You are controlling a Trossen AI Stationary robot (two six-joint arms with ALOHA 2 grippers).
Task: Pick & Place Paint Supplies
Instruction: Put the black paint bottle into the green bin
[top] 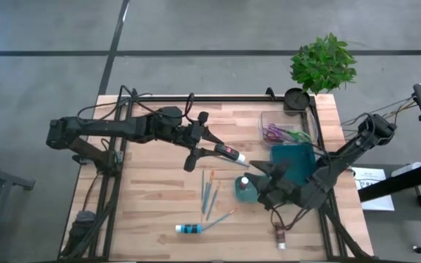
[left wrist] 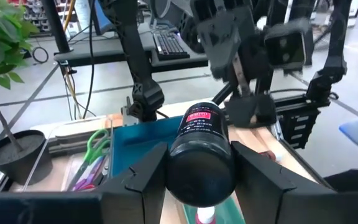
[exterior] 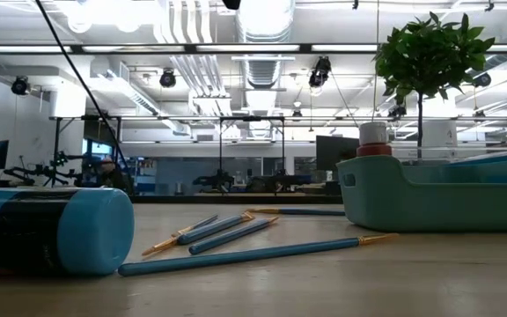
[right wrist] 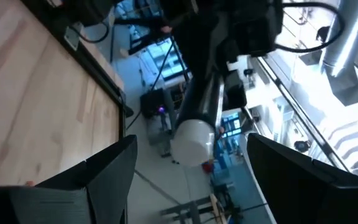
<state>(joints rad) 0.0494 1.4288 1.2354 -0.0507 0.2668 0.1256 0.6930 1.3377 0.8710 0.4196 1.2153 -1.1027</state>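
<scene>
A wooden table is lying under two dark robot arms, seen from above. The left gripper is reaching over the middle of the table, its fingers clenching a black paint tube with a white cap and a pink label. The tube is hanging in the air, pointing toward the right arm. The left wrist view is showing that same tube squeezed between the two fingers, with a teal bin lying just ahead.

The right gripper is moving near the tube's cap, fingers spread wide and holding nothing. Its own camera is looking at the capped end hanging between them.

This appears to be a handover, or a carry toward the teal bin at the table's right side. The next move is probably calling for the right fingers to close around the cap end before the left ones let go.

Other supplies are lying on the table: several thin brushes near the middle, a blue tube toward the near edge, and a brown tube further right.
</scene>
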